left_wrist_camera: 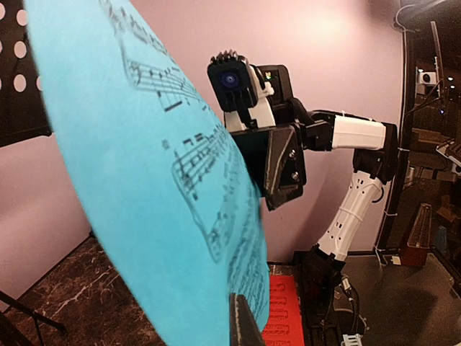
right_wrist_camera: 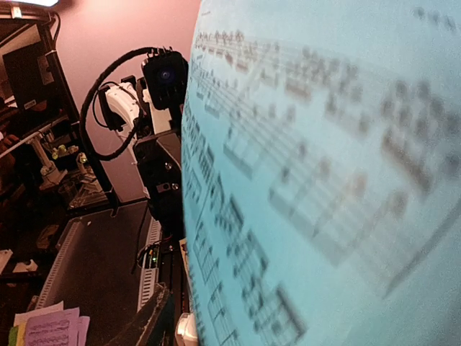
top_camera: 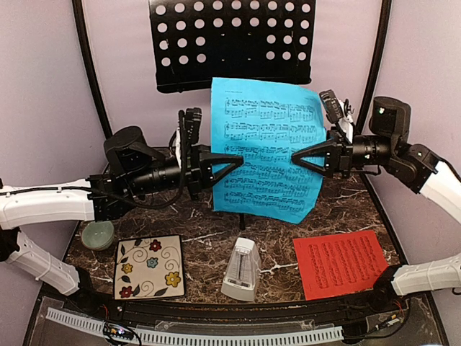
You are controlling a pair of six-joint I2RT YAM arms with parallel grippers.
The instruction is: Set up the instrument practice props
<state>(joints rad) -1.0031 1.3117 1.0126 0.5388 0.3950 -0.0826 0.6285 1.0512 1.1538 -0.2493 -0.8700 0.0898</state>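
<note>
The blue music sheet (top_camera: 266, 144) hangs upright in mid-air in front of the black perforated music stand desk (top_camera: 230, 40). My left gripper (top_camera: 240, 160) is shut on the sheet's left edge; in the left wrist view one finger (left_wrist_camera: 243, 324) presses against the paper (left_wrist_camera: 130, 180). My right gripper (top_camera: 294, 157) sits at the sheet's right side, open. In the right wrist view its one visible finger (right_wrist_camera: 148, 321) stands apart from the paper (right_wrist_camera: 324, 180), and the other finger is hidden behind it. The red sheet (top_camera: 338, 263) lies flat at front right. The white metronome (top_camera: 241, 270) stands at front centre.
A pale green bowl (top_camera: 97, 234) and a flower-patterned tile (top_camera: 149, 267) lie at front left on the dark marble table (top_camera: 209, 231). Black frame rods slant up along both side walls. A white cable rail (top_camera: 194, 333) runs along the near edge.
</note>
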